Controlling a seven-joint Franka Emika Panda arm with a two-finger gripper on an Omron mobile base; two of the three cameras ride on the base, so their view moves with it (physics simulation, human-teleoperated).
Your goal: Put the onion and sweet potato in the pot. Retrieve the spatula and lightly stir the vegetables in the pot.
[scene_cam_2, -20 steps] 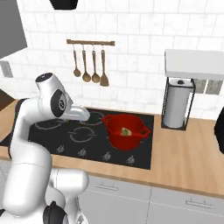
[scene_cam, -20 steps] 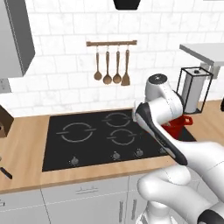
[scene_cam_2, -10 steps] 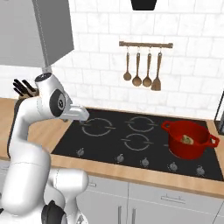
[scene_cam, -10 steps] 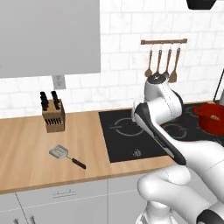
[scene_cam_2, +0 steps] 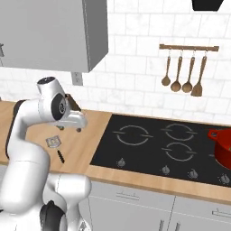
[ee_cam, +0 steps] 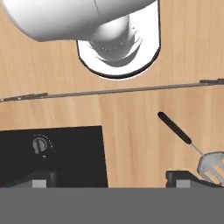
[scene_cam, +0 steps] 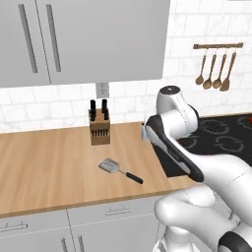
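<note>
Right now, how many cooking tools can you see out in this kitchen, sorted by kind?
Hanging wooden utensils: 4
Spatula lying on the wooden counter: 1
Knife block: 1
Red pot on the stovetop: 1
Total: 7

white tiled wall [scene_cam: 197, 24]; grey cabinets [scene_cam: 83, 39]; wooden counter [scene_cam: 44, 157]; black hob [scene_cam_2: 158, 144]

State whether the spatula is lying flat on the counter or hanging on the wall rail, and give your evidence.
Lying flat. The spatula rests on the wooden counter in front of the knife block, slotted head and black handle both down; nothing grips it.
</note>
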